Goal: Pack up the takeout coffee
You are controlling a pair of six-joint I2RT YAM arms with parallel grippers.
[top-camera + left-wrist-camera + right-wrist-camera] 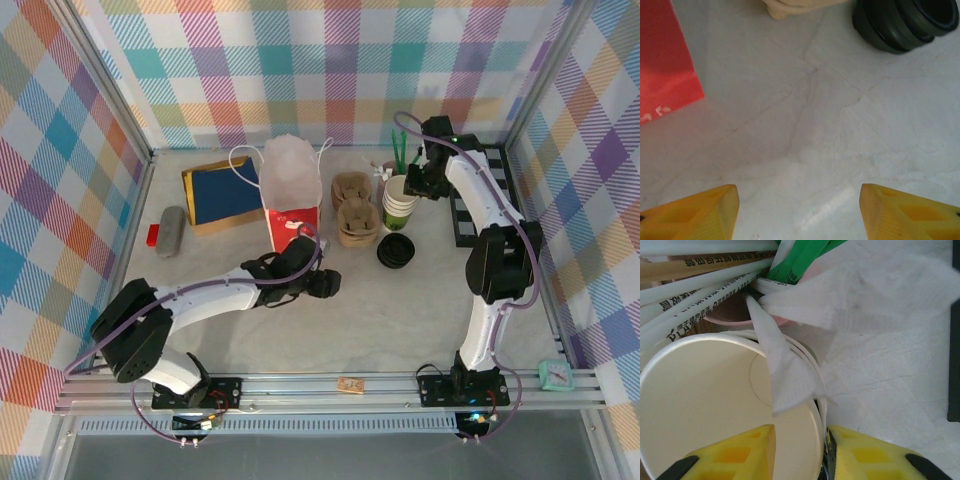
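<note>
Straddling the wall of the top cup (705, 390), the right gripper (800, 432) sets one yellow finger inside the mouth and one outside. Jaws part closed; a sliver of gap shows on the inner side, so we log no firm pinch yet. Our reading: a rim pinch is chosen to lift one cup off the nested stack. A paper napkin (790, 380) drapes over the rim just beyond the fingers and could drag along. Behind it, wrapped straws (705, 302) lean in a pink holder (730, 315).

The coffee to pack is, in our judgement, not yet made up. This green-and-cream cup stands lidless at the back right of the table (400, 320), and the black lids (396, 250) sit stacked just nearer the arm bases, apart from it.

Left gripper (799, 210): jaws wide, nothing between them, low over bare table. Lids ahead to its right, red bag (665, 65) to its left. We take this as a ready pose between the two.
</note>
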